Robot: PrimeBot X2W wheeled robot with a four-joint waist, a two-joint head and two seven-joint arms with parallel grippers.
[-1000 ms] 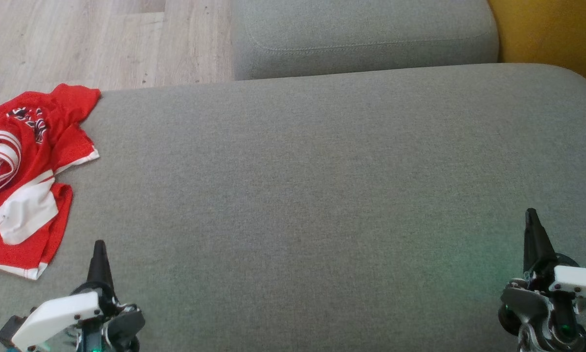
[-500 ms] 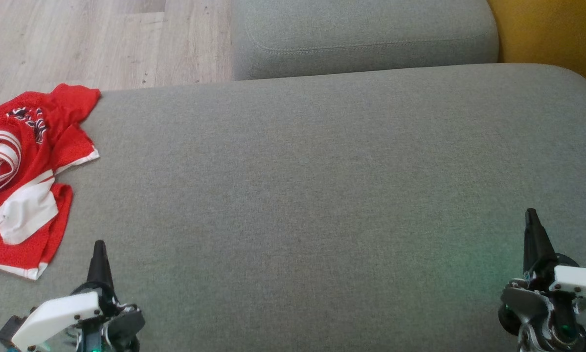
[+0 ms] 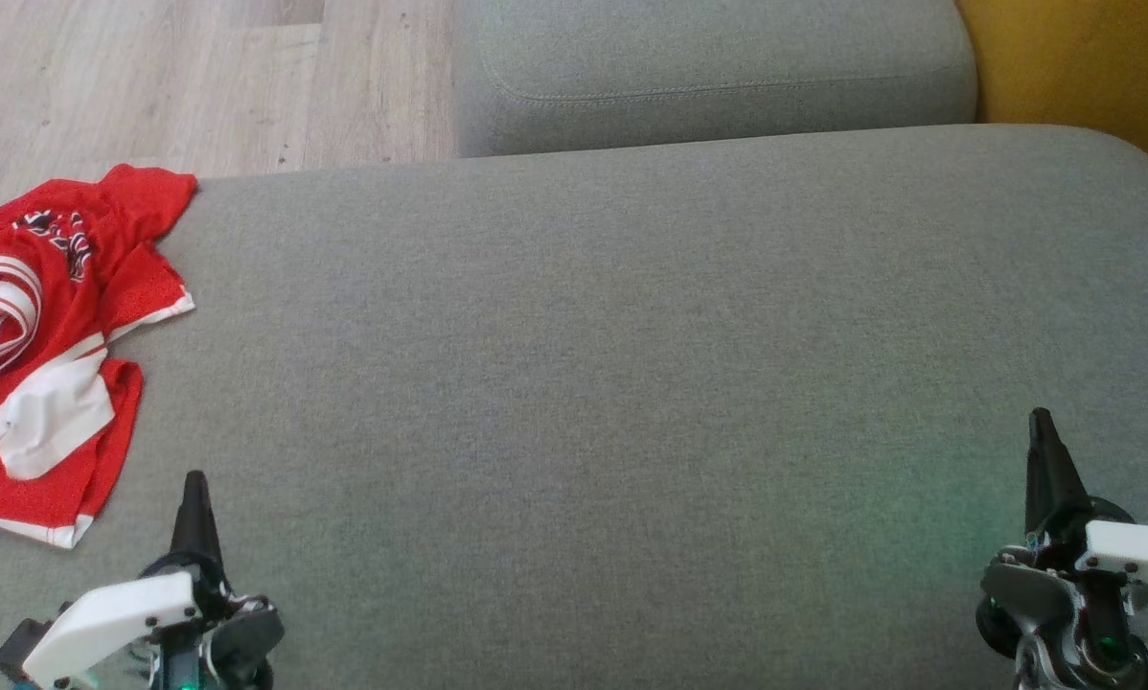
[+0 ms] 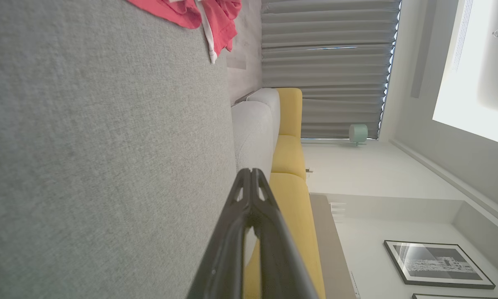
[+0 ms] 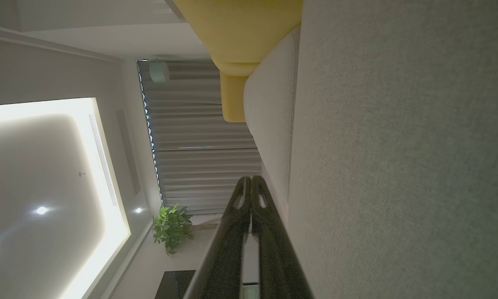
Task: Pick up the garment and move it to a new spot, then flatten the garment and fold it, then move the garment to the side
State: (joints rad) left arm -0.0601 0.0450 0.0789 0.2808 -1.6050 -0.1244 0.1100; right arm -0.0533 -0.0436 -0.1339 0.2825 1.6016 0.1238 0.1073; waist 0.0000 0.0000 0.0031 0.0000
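Observation:
A crumpled red and white garment (image 3: 52,335) lies at the far left edge of a large grey cushion (image 3: 631,383); its red cloth also shows at the top of the left wrist view (image 4: 191,12). My left gripper (image 3: 194,479) hovers low at the lower left, just right of and nearer than the garment, not touching it. Its tips (image 4: 250,171) meet, so it is shut on nothing. At the lower right my right gripper (image 3: 1040,418) is over bare cushion, far from the garment, and its tips (image 5: 251,178) are pressed together, empty.
A second grey cushion (image 3: 718,67) lies beyond the big one, with a yellow seat (image 3: 1091,67) at the far right. Wooden floor (image 3: 152,86) shows past the cushion's far left edge. Curtains (image 4: 328,66) and a potted plant (image 5: 172,226) stand farther off.

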